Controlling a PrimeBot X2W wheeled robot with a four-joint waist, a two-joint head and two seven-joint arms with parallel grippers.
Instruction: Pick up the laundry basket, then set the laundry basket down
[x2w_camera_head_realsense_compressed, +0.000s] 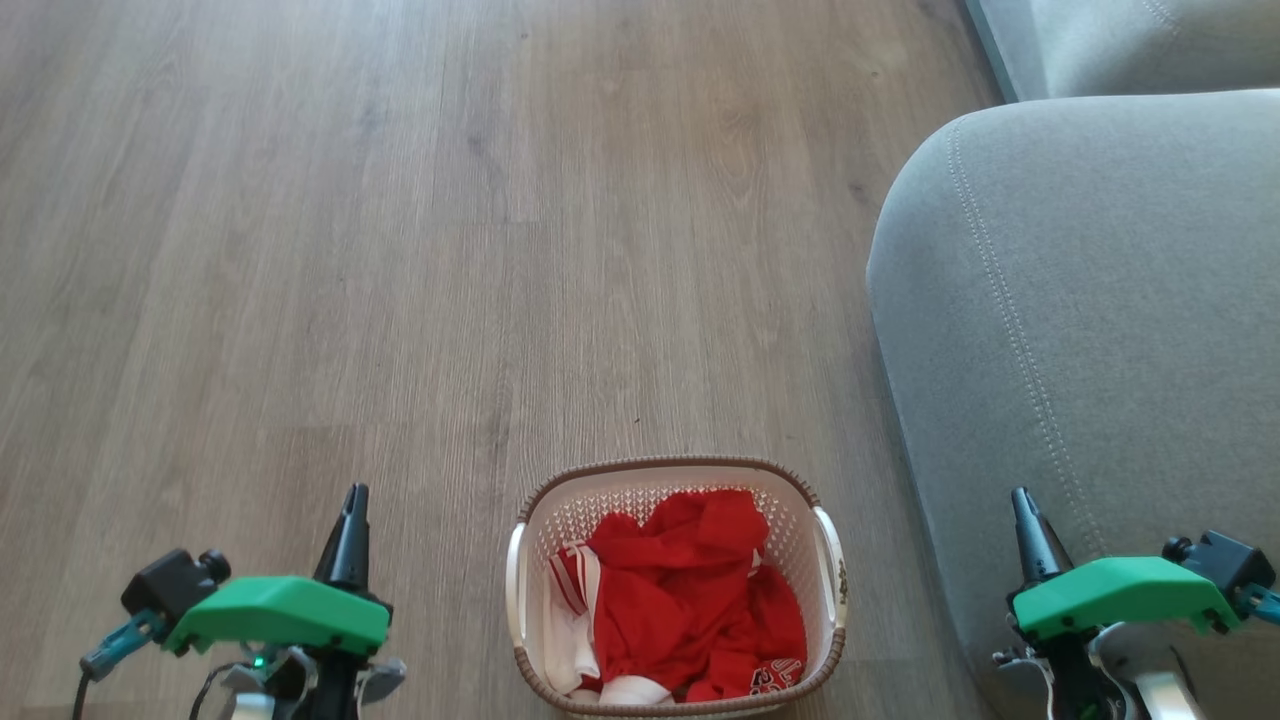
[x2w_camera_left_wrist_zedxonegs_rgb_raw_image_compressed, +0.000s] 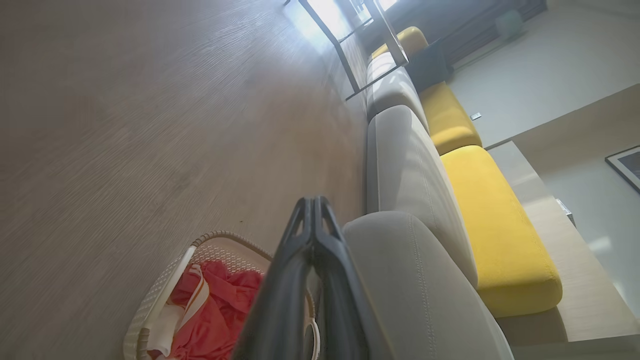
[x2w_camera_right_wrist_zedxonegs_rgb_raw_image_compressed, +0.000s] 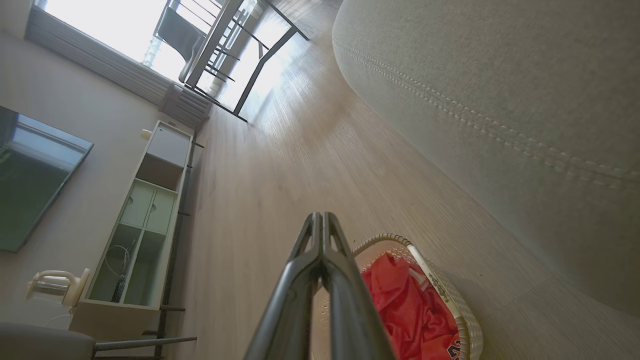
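Left tool (x2w_camera_head_realsense_compressed: 352, 505): low left in the head view, pointing up the frame over the wooden floor (x2w_camera_head_realsense_compressed: 400, 250). In the left wrist view its fingers (x2w_camera_left_wrist_zedxonegs_rgb_raw_image_compressed: 287, 290) are pressed together at the tips with nothing between them.

Right tool (x2w_camera_head_realsense_compressed: 1026, 515): low right in the head view, in front of the grey sofa arm (x2w_camera_head_realsense_compressed: 1100, 300). In the right wrist view its fingers (x2w_camera_right_wrist_zedxonegs_rgb_raw_image_compressed: 295, 300) are likewise pressed tip to tip and carry nothing.

Laundry basket (x2w_camera_head_realsense_compressed: 668, 464): stands upright on the floor between the two tools, well apart from each, near the bottom edge of the head view.
- Build: cream perforated walls, brown braided rim, a white handle on each short side.
- Position: near the sofa arm on the robot's right, with a strip of floor between them.
- Contents: crumpled red and white clothing (x2w_camera_head_realsense_compressed: 700, 580), heaped below the rim.

Both wrist views show the basket's rim beside the fingers. Neither tool touches the basket.
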